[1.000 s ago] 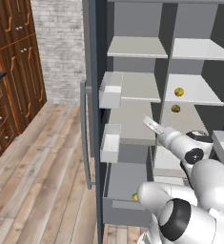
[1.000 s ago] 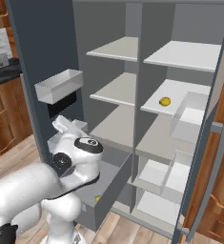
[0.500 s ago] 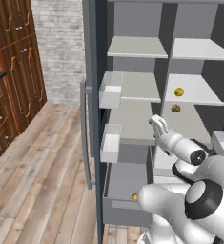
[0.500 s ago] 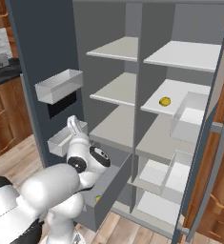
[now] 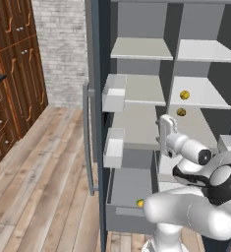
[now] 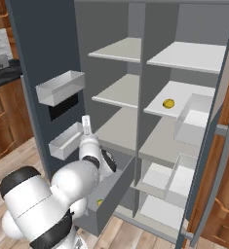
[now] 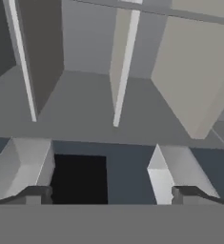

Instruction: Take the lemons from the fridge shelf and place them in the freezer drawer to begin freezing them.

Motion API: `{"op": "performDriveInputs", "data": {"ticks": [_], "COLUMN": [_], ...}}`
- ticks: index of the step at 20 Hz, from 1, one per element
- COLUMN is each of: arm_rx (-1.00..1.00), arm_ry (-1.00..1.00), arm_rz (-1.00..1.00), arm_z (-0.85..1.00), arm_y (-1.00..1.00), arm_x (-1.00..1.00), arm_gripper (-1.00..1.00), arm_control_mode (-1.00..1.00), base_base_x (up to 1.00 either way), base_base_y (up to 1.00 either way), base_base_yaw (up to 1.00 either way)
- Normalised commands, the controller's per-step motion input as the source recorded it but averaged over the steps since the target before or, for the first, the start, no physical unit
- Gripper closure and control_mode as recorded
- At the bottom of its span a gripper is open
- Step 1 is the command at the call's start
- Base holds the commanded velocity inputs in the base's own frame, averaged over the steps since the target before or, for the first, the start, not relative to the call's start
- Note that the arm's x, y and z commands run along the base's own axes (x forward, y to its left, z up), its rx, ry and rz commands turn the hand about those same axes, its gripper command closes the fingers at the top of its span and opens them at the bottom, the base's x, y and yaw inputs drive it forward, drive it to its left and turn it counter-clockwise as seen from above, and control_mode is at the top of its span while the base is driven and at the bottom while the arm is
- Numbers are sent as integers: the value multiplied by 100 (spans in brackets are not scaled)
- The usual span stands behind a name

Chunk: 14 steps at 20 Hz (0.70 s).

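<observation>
The claw stands wide open and empty above the freezer drawer; one of the lemons sits on the fridge shelf.

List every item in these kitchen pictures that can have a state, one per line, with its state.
gripper: open, holding nothing, raised in front of the shelves
freezer drawer: pulled open, one lemon inside
lemon on fridge shelf: resting on the shelf, untouched
second lemon: just below that shelf's edge, untouched
fridge door: swung open, its bins look empty
</observation>
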Motion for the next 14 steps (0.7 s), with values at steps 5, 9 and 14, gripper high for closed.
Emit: {"op": "performDriveInputs", "data": {"ticks": [5, 9, 14], "arm_rx": [81, 82, 81], "arm_ry": [40, 40, 45], "arm_rz": [5, 1, 0], "arm_z": [13, 15, 17], "arm_y": [6, 6, 9], "arm_x": [-28, -37, -34], "arm_gripper": [-100, -100, -100], "arm_control_mode": [-100, -100, -100], "base_base_x": [0, 0, 0], "base_base_y": [0, 0, 0], "base_base_yaw": [0, 0, 0]}}
